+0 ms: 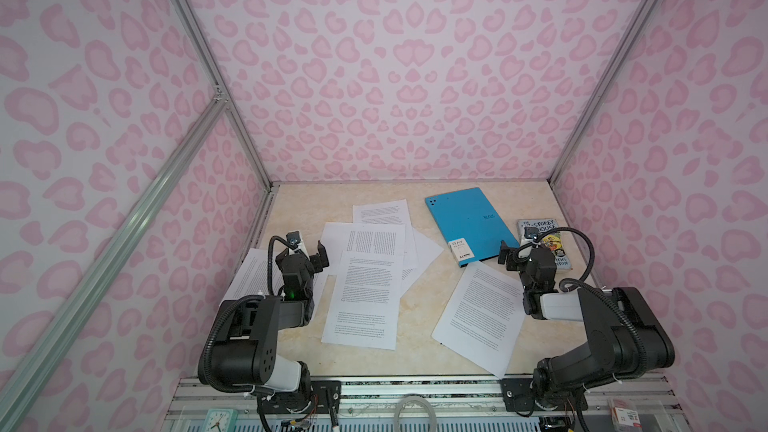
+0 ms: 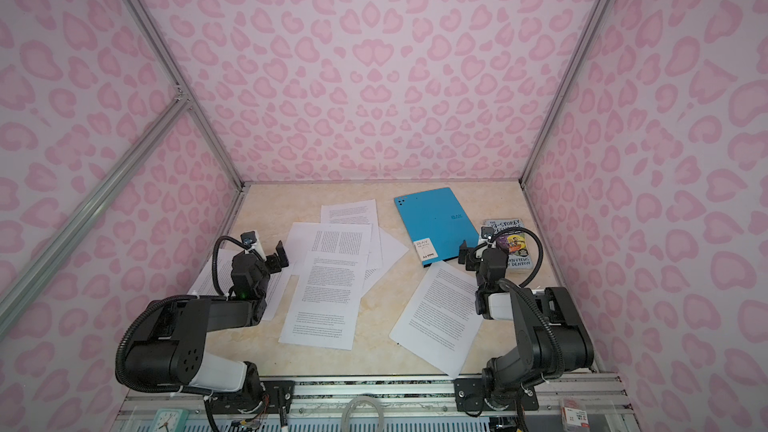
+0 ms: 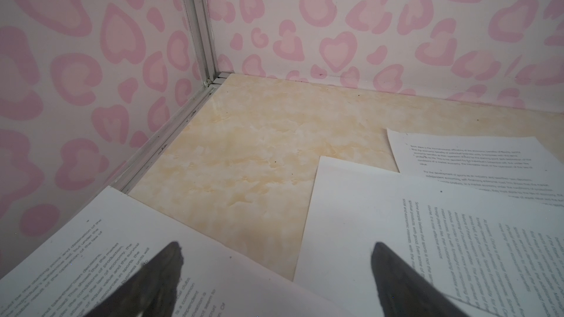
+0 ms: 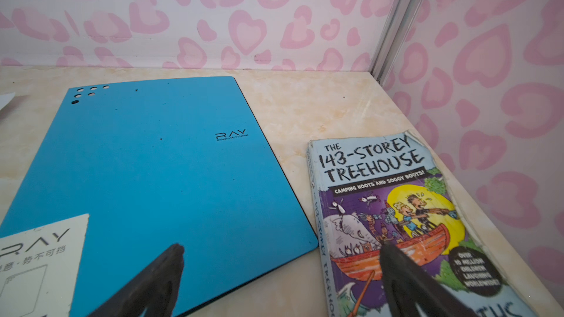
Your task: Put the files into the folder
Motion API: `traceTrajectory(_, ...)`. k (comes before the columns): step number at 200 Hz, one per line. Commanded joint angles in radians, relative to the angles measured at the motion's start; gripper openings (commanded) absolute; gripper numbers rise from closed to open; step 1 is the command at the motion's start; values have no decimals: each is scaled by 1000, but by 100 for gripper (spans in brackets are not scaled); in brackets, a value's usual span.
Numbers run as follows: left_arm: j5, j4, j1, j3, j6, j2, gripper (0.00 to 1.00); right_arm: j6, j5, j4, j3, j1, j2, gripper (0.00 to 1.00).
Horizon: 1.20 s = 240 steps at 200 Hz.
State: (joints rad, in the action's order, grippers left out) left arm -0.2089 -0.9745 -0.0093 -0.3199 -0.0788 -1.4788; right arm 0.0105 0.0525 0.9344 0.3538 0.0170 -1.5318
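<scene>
Right wrist view: right fingers (image 4: pixel 164 269) are spread wide and empty, one tip over the near corner of the folder (image 4: pixel 158 163), the other over the paperback (image 4: pixel 396 208) lying just beside it. Left fingers (image 3: pixel 161 272) are also released, grasping nothing, hovering over two of the files (image 1: pixel 365 301). The folder sits flat and shut, blue cover up, at the back right of the bench (image 1: pixel 415 361). Its long axis runs roughly front to back, with the far end skewed left. The hole cluster (image 4: pixel 90 93) is at the far left corner and the white label (image 1: pixel 460 250) at the near left. The RAY mark reads upright from my side, so I guess the spine is on the left and the opening edge faces the paperback; I can't confirm that.

Risks as I see them:
- The cover is thin and flush to the bench, so a finger may skid and shove the whole folder instead of lifting it.
- The paperback is close enough to get snagged.
- The files overlap in a loose fan mid-bench, so pinching one likely drags or creases its neighbours.
- The lone sheet (image 1: pixel 482 313) on the right, skewed the opposite way, has its far corner at the folder's near edge and could catch.
- One sheet (image 1: pixel 249 272) lies partly under my left arm.
</scene>
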Motion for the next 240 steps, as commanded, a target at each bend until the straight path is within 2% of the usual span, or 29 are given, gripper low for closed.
traceTrajectory(1, 18, -21, 7, -3, 3, 7, 98, -13, 2, 1, 2, -1, -4, 100)
traceTrajectory(15, 8, -12, 2, -11, 8, 18, 98, -21, -19, 4, 2, -12, -3, 100)
traceTrajectory(24, -31, 121, -21, -58, 26, 68, 98, -24, 22, 26, 3, -8, 14, 100)
traceTrajectory(35, -108, 301, -69, -137, 50, 140, 98, -10, 84, -165, 55, 22, 104, 100)
traceTrajectory(46, -166, 444, -109, -216, 16, 203, 98, -73, 180, -389, 151, 47, 171, 100)
traceTrajectory(54, -161, 548, -125, -270, -61, 246, 98, -155, 210, -554, 233, 53, 206, 100)
traceTrajectory(69, -78, 789, -130, -379, -244, 324, 98, -296, 213, -754, 345, 53, 239, 100)
traceTrajectory(82, -14, 989, -128, -464, -370, 371, 98, -379, 196, -862, 416, 42, 245, 100)
traceTrajectory(93, 44, 1081, -126, -496, -447, 406, 98, -547, 218, -922, 447, 15, 231, 100)
traceTrajectory(98, 68, 1131, -122, -508, -489, 422, 98, -623, 192, -980, 472, -10, 220, 100)
traceTrajectory(104, 87, 1195, -118, -520, -536, 442, 98, -670, 89, -1041, 500, -49, 202, 100)
traceTrajectory(115, 126, 1280, -110, -519, -600, 479, 98, -665, -174, -1056, 530, -147, 166, 100)
traceTrajectory(121, 186, 1290, -99, -508, -601, 500, 98, -680, -257, -1062, 539, -180, 158, 100)
traceTrajectory(128, 269, 1285, -90, -491, -589, 523, 98, -706, -302, -1027, 512, -198, 173, 100)
traceTrajectory(147, 410, 1294, -87, -450, -589, 584, 98, -737, -330, -813, 356, -190, 286, 100)
traceTrajectory(157, 470, 1312, -87, -434, -581, 609, 97, -744, -300, -726, 283, -161, 345, 100)
traceTrajectory(175, 607, 1341, -87, -417, -530, 656, 98, -749, -305, -792, 253, -124, 416, 100)
traceTrajectory(186, 646, 1374, -87, -413, -520, 691, 98, -725, -302, -869, 247, -89, 445, 100)
traceTrajectory(198, 684, 1394, -88, -404, -512, 741, 98, -722, -303, -843, 203, -32, 456, 100)
traceTrajectory(208, 709, 1404, -88, -398, -498, 784, 98, -732, -320, -816, 177, 12, 446, 100)
traceTrajectory(219, 728, 1433, -89, -409, -472, 823, 97, -736, -324, -864, 177, 54, 426, 100)
traceTrajectory(240, 721, 1499, -89, -447, -412, 870, 97, -768, -304, -865, 132, 123, 393, 100)
